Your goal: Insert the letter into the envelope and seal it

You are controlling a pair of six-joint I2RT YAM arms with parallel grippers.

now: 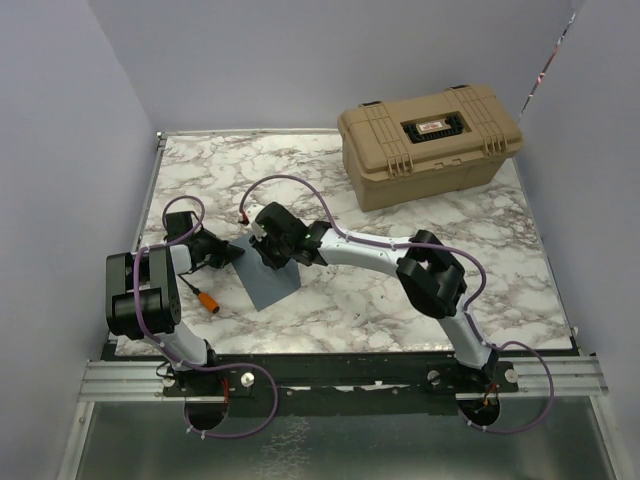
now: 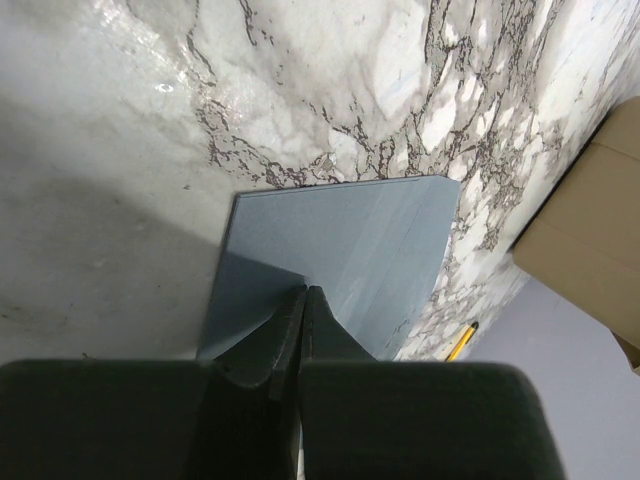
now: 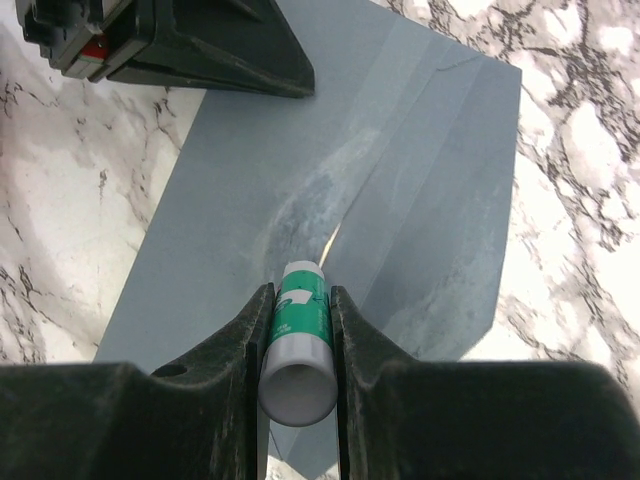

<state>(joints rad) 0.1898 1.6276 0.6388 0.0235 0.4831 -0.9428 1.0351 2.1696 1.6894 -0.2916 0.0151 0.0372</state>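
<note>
The blue-grey envelope (image 1: 272, 283) lies flat on the marble table, also seen in the left wrist view (image 2: 350, 230) and the right wrist view (image 3: 230, 170). My left gripper (image 2: 305, 292) is shut, its tips resting on the envelope's near edge with nothing between them; it shows at left in the top view (image 1: 233, 250). My right gripper (image 3: 300, 290) is shut on a green-and-white glue stick (image 3: 300, 320), whose tip touches the envelope along the flap's edge. The letter is hidden except for a thin cream sliver (image 3: 331, 240) in the gap at that edge.
A tan hard case (image 1: 430, 140) stands at the back right of the table. A small orange and black object (image 1: 205, 299) lies near the left arm's base. Grey walls close in the left, back and right sides.
</note>
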